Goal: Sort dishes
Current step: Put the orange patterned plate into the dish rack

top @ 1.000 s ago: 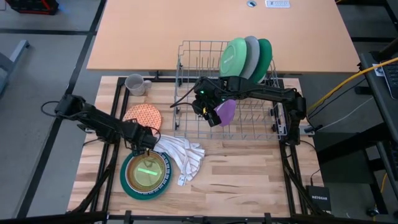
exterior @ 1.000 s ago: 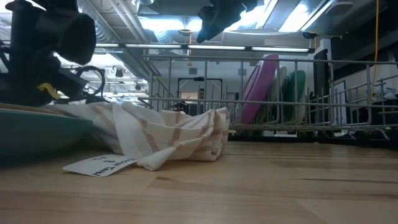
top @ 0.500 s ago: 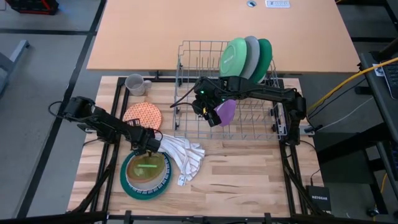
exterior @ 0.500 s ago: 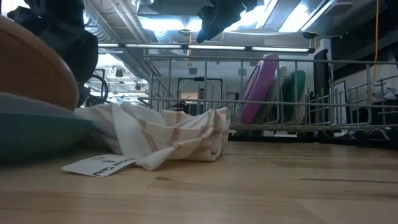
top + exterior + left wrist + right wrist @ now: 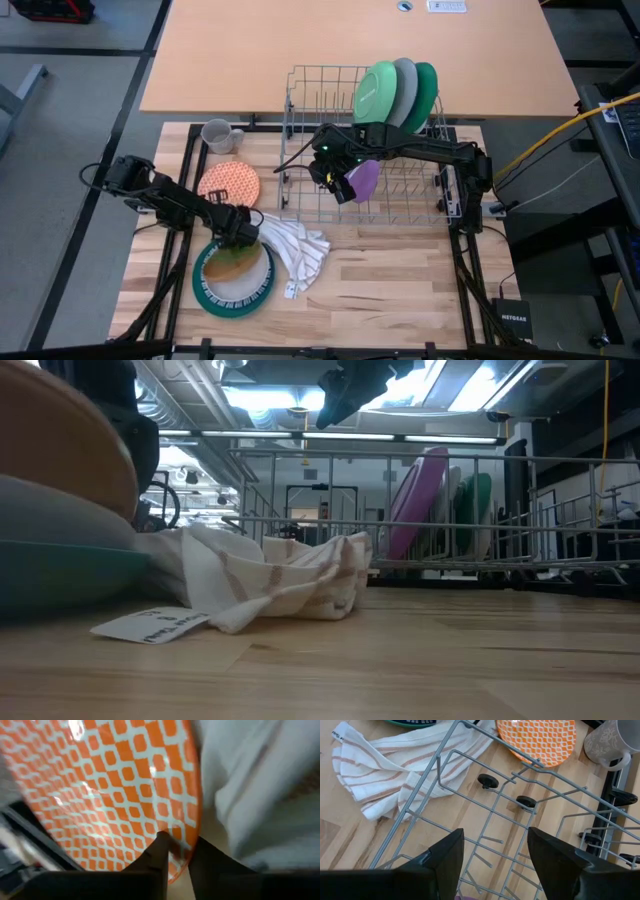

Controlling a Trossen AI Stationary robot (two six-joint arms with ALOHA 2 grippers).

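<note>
My left gripper (image 5: 240,235) is shut on the brown bowl (image 5: 232,265), which stands tipped on a grey plate (image 5: 245,290) and a teal plate (image 5: 212,298) at the near left. In the left wrist view a separate plate shows orange checks. My right gripper (image 5: 340,185) hangs open over the wire rack (image 5: 300,80), above a purple plate (image 5: 365,180). Green (image 5: 378,92), grey (image 5: 404,85) and teal (image 5: 427,92) plates stand on edge in the rack's far end. An orange checked plate (image 5: 228,185) and a grey mug (image 5: 217,135) sit on the table at the far left. My left gripper pinches the bowl's far rim (image 5: 192,822) between its two fingers (image 5: 159,847), one on each face. The fingers slant down from the table's left. The bowl is tilted, its near side (image 5: 50,440) raised off the grey plate (image 5: 50,510).
A white striped cloth (image 5: 295,250) lies bunched beside the stack, touching my left gripper's right side, its tag (image 5: 150,625) on the table. Bare wood lies near and to the right. The rack's wires (image 5: 485,805) run just under my right gripper (image 5: 495,837).
My left gripper has sunk onto the bowl's far rim and shut on it. The bowl, flat in the stack before, has tipped. Its near side has risen and bared the grey plate beneath. The cloth has shifted a little.
</note>
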